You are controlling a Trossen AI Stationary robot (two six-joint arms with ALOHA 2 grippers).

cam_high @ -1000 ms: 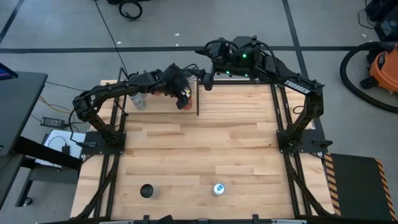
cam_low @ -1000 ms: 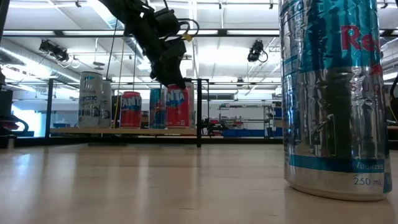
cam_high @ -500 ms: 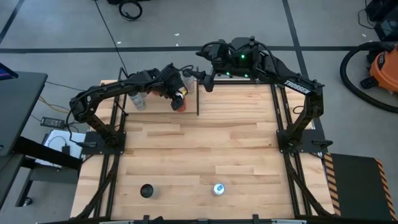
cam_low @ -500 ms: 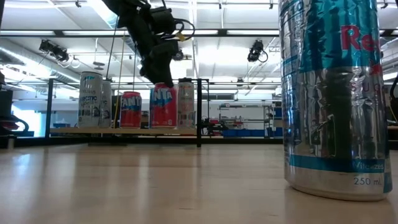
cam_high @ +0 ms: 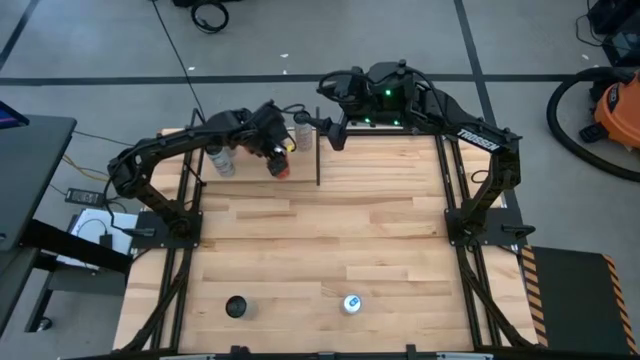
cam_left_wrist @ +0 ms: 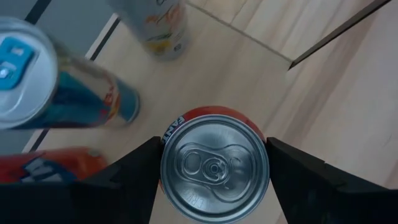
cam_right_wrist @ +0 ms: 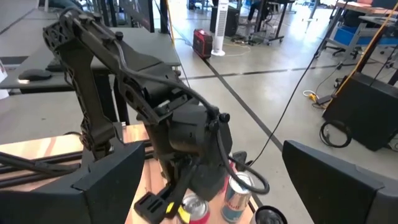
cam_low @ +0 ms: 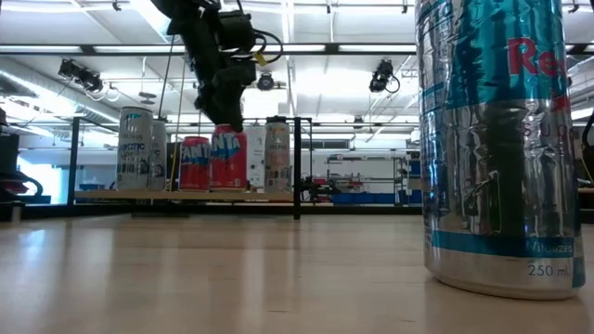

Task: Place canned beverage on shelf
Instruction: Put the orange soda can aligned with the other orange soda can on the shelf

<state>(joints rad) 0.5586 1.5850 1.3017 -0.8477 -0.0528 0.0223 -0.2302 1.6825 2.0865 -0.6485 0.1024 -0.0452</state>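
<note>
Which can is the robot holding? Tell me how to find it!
Look at the shelf at the table's far left. Cans stand in a row there. It's the red Fanta can pinched in the left gripper, the only can with a black arm on top.

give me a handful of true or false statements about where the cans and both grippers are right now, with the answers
1. The left gripper holds a red Fanta can by its fingers. True.
2. That can is out over the middle of the table. False: it is at the shelf along the far edge.
3. The right gripper holds a can. False: its fingers stand open with nothing between them, hovering by the shelf.
4. Two cans stand on the table's near part, a dark-topped can and a blue-topped can. True.
5. The shelf has no other cans. False: several stand there, such as a silver can.
</note>
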